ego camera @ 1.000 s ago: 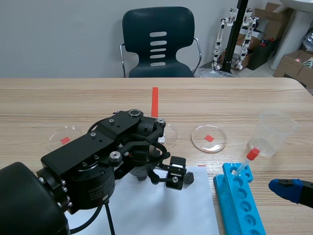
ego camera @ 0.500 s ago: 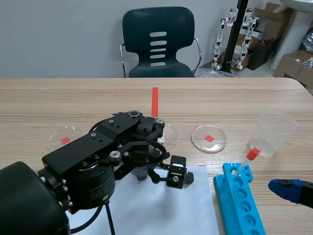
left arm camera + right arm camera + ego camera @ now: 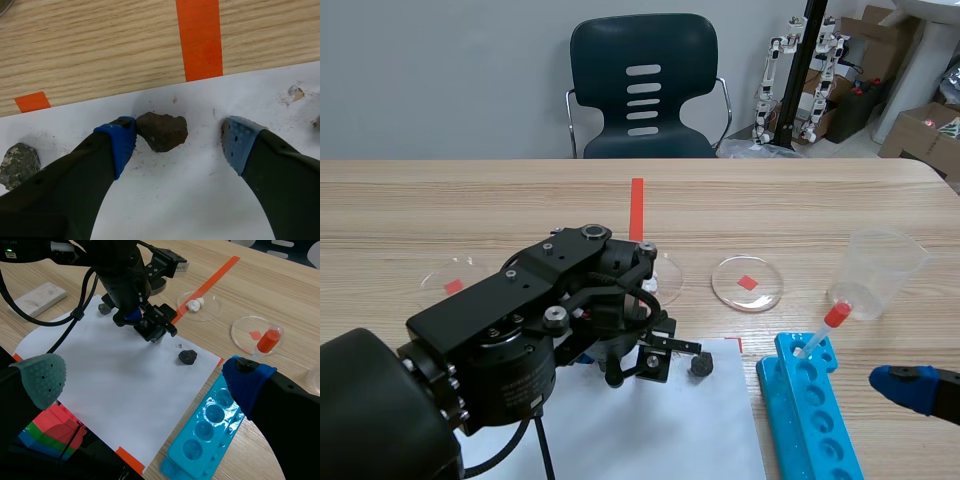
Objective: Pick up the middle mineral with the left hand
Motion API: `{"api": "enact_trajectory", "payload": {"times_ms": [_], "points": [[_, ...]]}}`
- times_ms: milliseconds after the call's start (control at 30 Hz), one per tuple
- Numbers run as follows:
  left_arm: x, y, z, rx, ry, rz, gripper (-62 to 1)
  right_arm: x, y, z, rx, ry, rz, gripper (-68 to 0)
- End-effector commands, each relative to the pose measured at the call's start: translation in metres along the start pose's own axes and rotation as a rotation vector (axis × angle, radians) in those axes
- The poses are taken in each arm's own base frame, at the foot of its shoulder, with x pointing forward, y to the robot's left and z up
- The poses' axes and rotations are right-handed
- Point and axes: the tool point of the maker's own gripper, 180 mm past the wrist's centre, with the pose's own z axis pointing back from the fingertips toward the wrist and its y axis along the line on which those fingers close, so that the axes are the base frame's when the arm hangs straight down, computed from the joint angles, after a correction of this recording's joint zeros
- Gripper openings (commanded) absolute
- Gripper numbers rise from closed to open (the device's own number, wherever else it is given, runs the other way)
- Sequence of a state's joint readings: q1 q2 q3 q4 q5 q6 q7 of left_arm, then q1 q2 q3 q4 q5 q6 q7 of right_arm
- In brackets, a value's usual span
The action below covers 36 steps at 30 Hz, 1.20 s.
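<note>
A brown mineral (image 3: 161, 131) lies on the white paper (image 3: 190, 200) between the fingers of my left gripper (image 3: 177, 142). The blue pad of one finger (image 3: 120, 142) touches the stone; the other pad (image 3: 235, 142) stands apart from it, so the gripper is open. A grey speckled mineral (image 3: 17, 162) lies beside the gripper on one side. A dark mineral (image 3: 698, 367) rests on the paper on the other side. In the scene view the left gripper (image 3: 638, 360) points down at the paper's far edge. My right gripper (image 3: 144, 380) hovers open near the front right, holding nothing.
A blue tube rack (image 3: 810, 420) holds a red-capped tube (image 3: 825, 328) at the right. Behind it stands a clear plastic cup (image 3: 882, 270). Petri dishes (image 3: 748, 283) (image 3: 450, 280) lie beyond the paper, one with white pieces (image 3: 199, 305). A chair stands behind the table.
The left gripper's fingers have drawn closer together around the brown mineral, and one pad now touches it. The dark mineral beside it is now uncovered in the scene view.
</note>
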State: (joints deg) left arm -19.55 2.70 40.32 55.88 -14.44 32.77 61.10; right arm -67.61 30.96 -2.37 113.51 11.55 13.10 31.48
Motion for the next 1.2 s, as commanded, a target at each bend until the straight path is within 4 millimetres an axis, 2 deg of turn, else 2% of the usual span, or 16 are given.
{"api": "enact_trajectory", "payload": {"times_ms": [0,200,433,700,800,1000,1167], "points": [[0.005,-0.001,0.002,-0.001,-0.006,0.005,-28.7,0.012,0.0,-0.003,0.002,-0.042,0.001,0.4],[0.005,-0.001,0.002,-0.001,-0.006,0.005,-36.5,0.012,0.0,-0.003,0.002,-0.042,0.001,0.4],[0.005,-0.002,0.003,-0.003,-0.006,0.005,-49.3,0.012,0.0,-0.003,0.002,-0.042,0.001,0.4],[0.01,0.003,0.005,0.02,-0.033,-0.011,-49.4,0.012,0.0,-0.003,0.002,-0.042,0.001,0.4],[0.015,0.005,0.013,0.015,-0.077,-0.006,-49.4,0.012,0.0,-0.003,0.002,-0.042,0.001,0.4],[0.035,0.009,0.046,-0.038,-0.284,0.039,-49.3,0.012,0.0,-0.003,0.002,-0.042,0.001,0.4],[0.042,0.025,0.076,-0.052,-0.456,0.077,-49.3,0.012,0.0,-0.003,0.002,-0.042,0.001,0.4]]}}
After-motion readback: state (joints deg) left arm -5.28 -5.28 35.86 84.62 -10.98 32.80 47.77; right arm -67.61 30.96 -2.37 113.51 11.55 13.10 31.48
